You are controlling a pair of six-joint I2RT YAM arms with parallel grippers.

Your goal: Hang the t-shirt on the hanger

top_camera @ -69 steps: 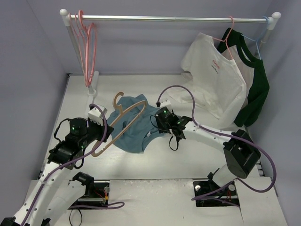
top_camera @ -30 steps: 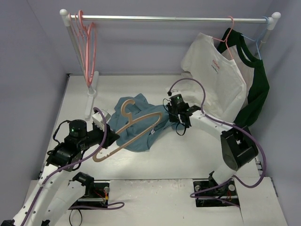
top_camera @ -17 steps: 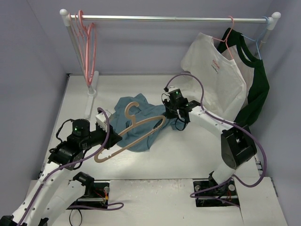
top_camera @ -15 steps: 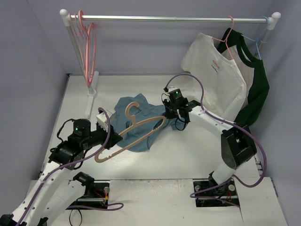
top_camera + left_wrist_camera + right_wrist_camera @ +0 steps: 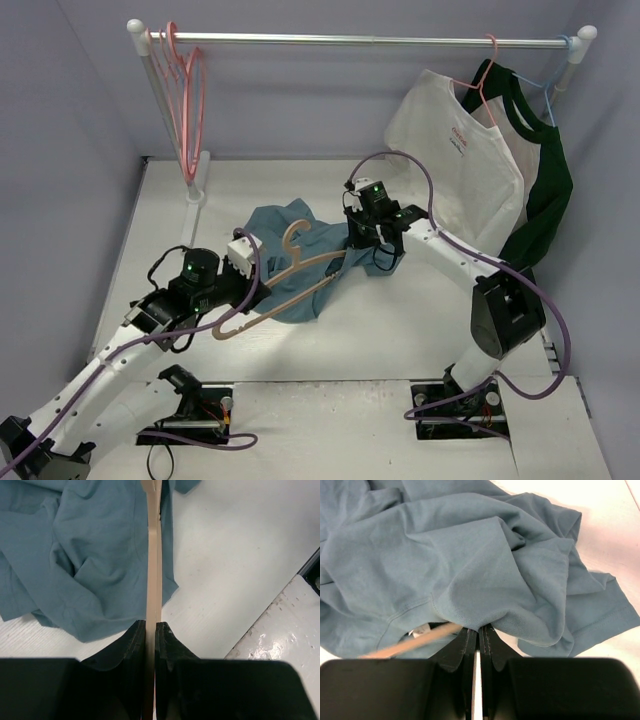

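T-shirt [image 5: 270, 228] cloth, plain and blue, lies in a soft, crumpled heap near the middle of the white table [image 5: 420, 320]. The tan hanger [image 5: 310, 262] lies slanted across it, with its hook up over the cloth and one end poking toward the neck hole. From the right wrist, that end [image 5: 415, 641] seems to slide in just under a raised fold of the blue cloth [image 5: 460, 555], next to a little white tag. The right gripper [image 5: 479, 630] has its two fingers pressed together on that fold. I think it pinches the cloth up so the opening stays a bit open and the hanger can go inside. The left gripper [image 5: 151, 627] squeezes the thin hanger bar [image 5: 152, 555] between its fingers, with the shirt [image 5: 90, 555] spread below it. It holds the bar from the near side so it can push and steer the hanger into the shirt. The job looks only begun, since most of the hanger is outside the cloth. Far behind, a rail [image 5: 350, 40] holds pink hangers [image 5: 185, 100] on the left, and a white shirt [image 5: 450, 170] and a dark green shirt [image 5: 545, 190] on the right, well apart from the work.
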